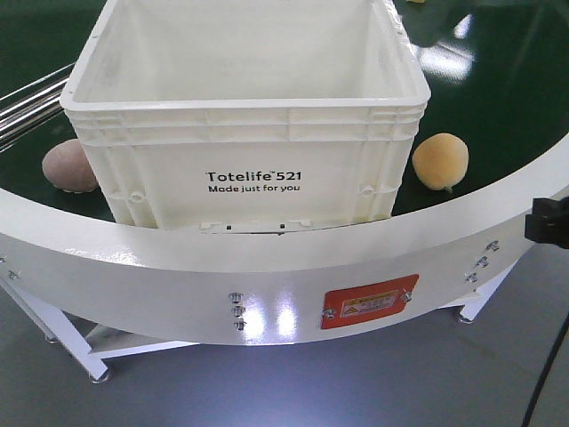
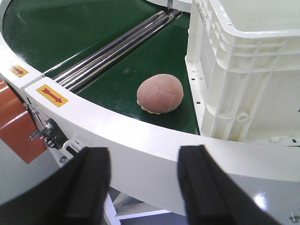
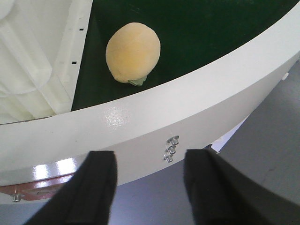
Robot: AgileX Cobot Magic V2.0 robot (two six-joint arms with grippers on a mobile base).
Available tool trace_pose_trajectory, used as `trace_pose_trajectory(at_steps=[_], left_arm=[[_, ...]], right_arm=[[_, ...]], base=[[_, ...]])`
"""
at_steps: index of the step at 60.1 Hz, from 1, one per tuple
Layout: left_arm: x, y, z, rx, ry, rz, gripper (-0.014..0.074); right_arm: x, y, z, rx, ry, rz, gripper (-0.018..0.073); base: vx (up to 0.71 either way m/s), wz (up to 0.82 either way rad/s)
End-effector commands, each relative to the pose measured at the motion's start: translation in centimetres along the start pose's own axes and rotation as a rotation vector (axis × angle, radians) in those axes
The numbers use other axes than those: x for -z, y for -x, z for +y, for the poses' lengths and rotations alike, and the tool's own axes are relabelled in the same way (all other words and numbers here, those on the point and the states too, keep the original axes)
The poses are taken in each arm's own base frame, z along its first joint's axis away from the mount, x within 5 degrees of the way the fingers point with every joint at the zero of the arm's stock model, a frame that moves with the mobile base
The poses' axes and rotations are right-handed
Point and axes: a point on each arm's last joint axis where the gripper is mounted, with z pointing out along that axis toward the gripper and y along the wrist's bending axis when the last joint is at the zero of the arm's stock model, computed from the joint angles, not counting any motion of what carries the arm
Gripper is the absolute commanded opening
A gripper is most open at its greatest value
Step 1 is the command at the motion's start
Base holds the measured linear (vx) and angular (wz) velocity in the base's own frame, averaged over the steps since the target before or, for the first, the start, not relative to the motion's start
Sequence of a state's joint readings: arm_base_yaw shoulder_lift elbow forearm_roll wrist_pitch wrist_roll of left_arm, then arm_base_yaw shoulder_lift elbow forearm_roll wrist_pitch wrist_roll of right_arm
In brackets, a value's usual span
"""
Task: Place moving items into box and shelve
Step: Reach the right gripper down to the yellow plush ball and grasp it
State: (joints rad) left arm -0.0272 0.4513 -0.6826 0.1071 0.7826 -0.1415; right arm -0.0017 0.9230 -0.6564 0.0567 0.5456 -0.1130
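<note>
A white Totelife crate (image 1: 240, 133) stands on the green conveyor belt, open and empty inside as far as I see. A pink-brown round bun-like item (image 1: 69, 165) lies left of the crate; it also shows in the left wrist view (image 2: 160, 93). A yellow-orange round fruit-like item (image 1: 440, 160) lies right of the crate and shows in the right wrist view (image 3: 133, 52). My left gripper (image 2: 143, 180) is open and empty, below the conveyor's white rim. My right gripper (image 3: 150, 183) is open and empty, also outside the rim. Only a black part of the right arm (image 1: 547, 220) shows in the front view.
The white curved rim (image 1: 267, 267) of the conveyor rings the belt, with a red warning label (image 1: 369, 302). Steel rails (image 2: 117, 47) run across the belt at the left. The grey floor and white frame legs (image 1: 84, 342) lie below.
</note>
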Motion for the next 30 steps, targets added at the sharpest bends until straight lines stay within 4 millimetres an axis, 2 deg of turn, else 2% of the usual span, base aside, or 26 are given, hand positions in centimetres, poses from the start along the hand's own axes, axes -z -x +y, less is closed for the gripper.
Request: trace_pose_trajectory(at_steps=[1,5,11,20,30], left_arm=[[0.4,1.5,-0.1,-0.005,-0.009,-0.087,0.0557],[0.4,1.5,-0.1,-0.005,-0.009,-0.087,0.0559],[0.4,1.4,-0.1,-0.005,-0.009,-0.085,0.0559],[0.4,1.4,-0.1,-0.005,-0.009,-0.084,0.0559],[0.4,1.4,-0.1,-0.004,-0.009,-0.083,0.0559]], right_arm=[[-0.5,2.7,-0.4,0.009,-0.017,-0.093,0.0607],[-1.6,3.6,-0.5,0.009,-0.015,-0.072,0.067],[-3.8,5.2,-0.7,0.008,-0.013,-0.036,0.0712],[-8.1,7.9,-1.0,0.004,-0.009,0.014,0.0708],[-13.2,10.1,-1.1,-0.042,0.015,0.069,0.0702]], base=[[0.0,0.0],[0.0,0.0],[0.0,0.0],[0.0,0.0],[0.0,0.0]])
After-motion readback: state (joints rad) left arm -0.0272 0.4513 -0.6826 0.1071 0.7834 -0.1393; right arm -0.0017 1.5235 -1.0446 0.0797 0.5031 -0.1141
